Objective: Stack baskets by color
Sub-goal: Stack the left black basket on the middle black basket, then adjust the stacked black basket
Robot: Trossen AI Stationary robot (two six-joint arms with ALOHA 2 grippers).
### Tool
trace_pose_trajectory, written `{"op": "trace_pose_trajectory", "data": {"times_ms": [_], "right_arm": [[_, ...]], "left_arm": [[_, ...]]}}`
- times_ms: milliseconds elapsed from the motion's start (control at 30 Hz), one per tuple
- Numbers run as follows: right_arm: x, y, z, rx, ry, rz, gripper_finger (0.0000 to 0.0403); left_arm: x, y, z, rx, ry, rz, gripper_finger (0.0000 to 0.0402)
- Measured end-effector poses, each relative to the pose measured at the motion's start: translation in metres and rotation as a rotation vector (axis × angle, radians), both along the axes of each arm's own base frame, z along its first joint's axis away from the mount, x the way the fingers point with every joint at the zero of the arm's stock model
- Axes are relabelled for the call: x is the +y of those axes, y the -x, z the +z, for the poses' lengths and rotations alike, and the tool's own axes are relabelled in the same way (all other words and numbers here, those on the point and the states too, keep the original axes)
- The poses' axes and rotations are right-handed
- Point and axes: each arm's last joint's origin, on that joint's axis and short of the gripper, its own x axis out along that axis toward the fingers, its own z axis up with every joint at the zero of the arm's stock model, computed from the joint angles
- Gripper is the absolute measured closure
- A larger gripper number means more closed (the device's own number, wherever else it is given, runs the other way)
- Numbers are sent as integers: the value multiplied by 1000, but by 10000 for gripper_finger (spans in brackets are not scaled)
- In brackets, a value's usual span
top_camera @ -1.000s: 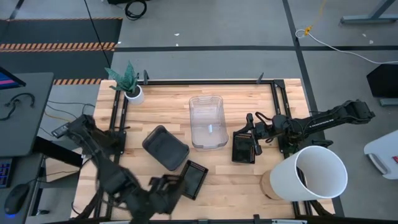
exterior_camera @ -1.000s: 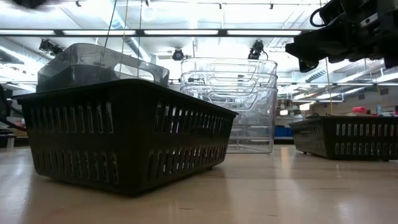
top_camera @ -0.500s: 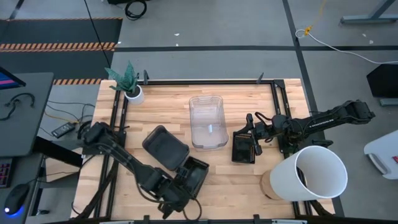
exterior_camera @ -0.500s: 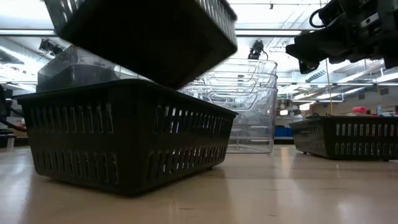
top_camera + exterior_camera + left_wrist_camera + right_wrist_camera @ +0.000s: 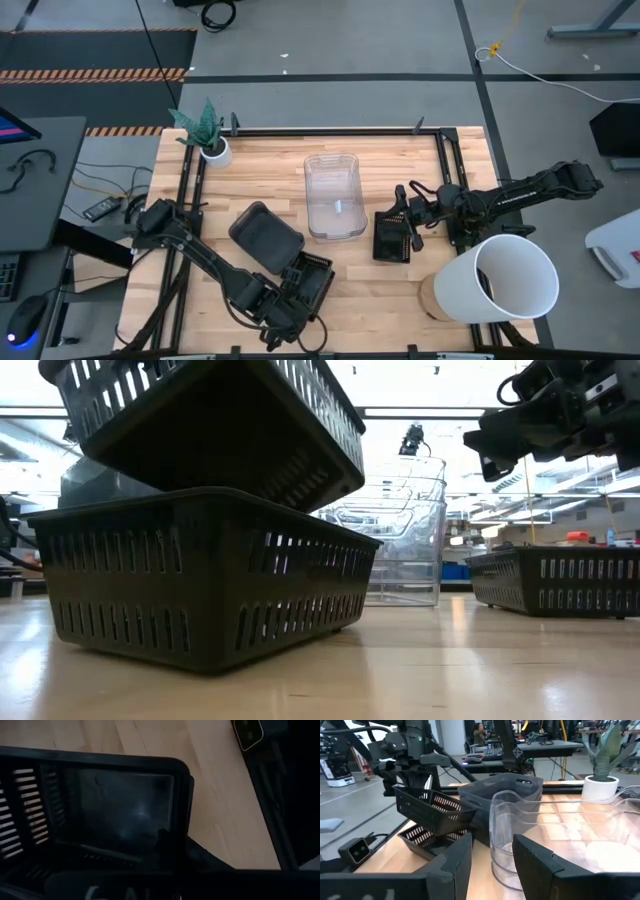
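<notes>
My left gripper (image 5: 288,308) is shut on a black mesh basket (image 5: 210,430). That basket hangs tilted right above a second black mesh basket (image 5: 200,580), which stands flat on the table near its front edge. I cannot tell whether the two touch. A smoky grey basket (image 5: 265,237) lies on the table to their far left. A stack of clear baskets (image 5: 332,195) stands mid-table. A third black mesh basket (image 5: 392,237) sits under my right gripper (image 5: 492,870), which hovers level and open, touching nothing. My left gripper holds the upper black basket by the rim of one short end (image 5: 402,790). It comes at it from above, slanting down. The basket is lifted, tilted with its free end (image 5: 467,812) lower, over the resting basket. The wrist view is too dark to show the fingers' placement.
A large white bucket (image 5: 495,280) lies at the near right. A small white plant pot (image 5: 213,150) stands at the far left corner. A black metal frame (image 5: 190,190) runs along the table's left, far and right sides. Bare wood shows near the front between the baskets and the bucket.
My left gripper has swung from the near left edge toward the right and down. It has carried its black basket over the resting black basket. The held basket has sunk closer to the lower one's rim and tipped more.
</notes>
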Motion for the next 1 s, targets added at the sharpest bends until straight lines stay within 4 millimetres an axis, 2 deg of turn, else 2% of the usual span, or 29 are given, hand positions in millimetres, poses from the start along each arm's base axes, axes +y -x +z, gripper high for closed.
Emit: {"op": "trace_pose_trajectory", "data": {"times_ms": [133,367,600,733,1000], "right_arm": [[0,0,0,5,-13,2,255],[0,0,0,4,-14,5,255],[0,0,0,5,-13,8,255],[0,0,0,5,-13,8,255],[1,0,0,6,-8,32,255]], "left_arm": [[2,-1,0,1,2,6,396],[1,-10,-21,83,22,1,391],[2,-12,-27,136,59,-2,373],[2,-12,-27,144,77,28,335],[9,-14,-20,127,119,148,230]]}}
